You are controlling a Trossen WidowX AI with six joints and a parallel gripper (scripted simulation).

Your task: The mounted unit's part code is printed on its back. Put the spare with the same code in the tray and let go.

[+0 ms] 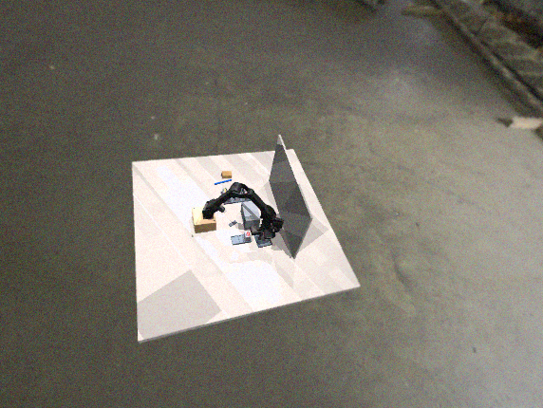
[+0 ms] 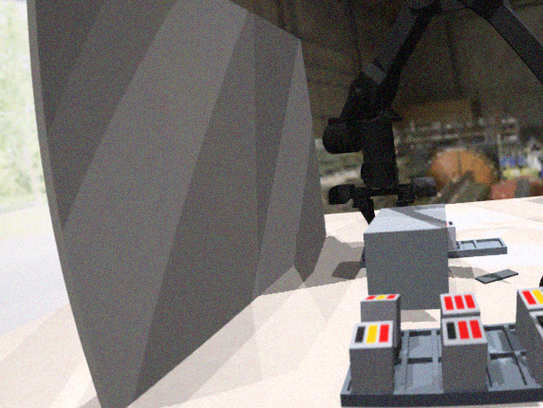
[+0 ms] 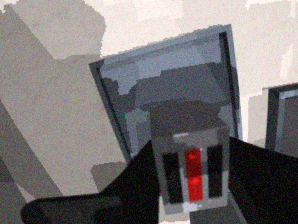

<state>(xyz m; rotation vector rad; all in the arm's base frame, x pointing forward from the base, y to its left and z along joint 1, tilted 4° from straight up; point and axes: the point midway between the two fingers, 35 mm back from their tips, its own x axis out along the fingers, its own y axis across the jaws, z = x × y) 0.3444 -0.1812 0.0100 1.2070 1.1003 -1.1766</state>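
My gripper (image 1: 264, 236) (image 3: 181, 141) is shut on a grey block (image 3: 194, 175) marked black, red, black. The block is low over the shallow blue-grey tray (image 1: 266, 244) (image 3: 200, 52); whether it touches the tray floor I cannot tell. In the exterior view a grey box hides the fingertips and block. A striped unit (image 1: 248, 233) (image 2: 451, 232) sits at the end of a second holder (image 1: 238, 240) (image 2: 484, 246) beside the tray. A rack (image 2: 418, 398) holds several spares, including black-yellow-red (image 2: 372, 361), black-red-red (image 2: 465, 362) and red-red-red (image 2: 459, 309).
The large grey box (image 1: 250, 218) (image 2: 405, 270) stands between the rack and the gripper. A tall grey panel (image 1: 291, 199) (image 2: 190, 190) stands close beside the arm. A small dark plate (image 1: 233, 223) (image 2: 496, 276), a blue bar (image 1: 223, 182) and a wooden block (image 1: 227, 175) lie on the table.
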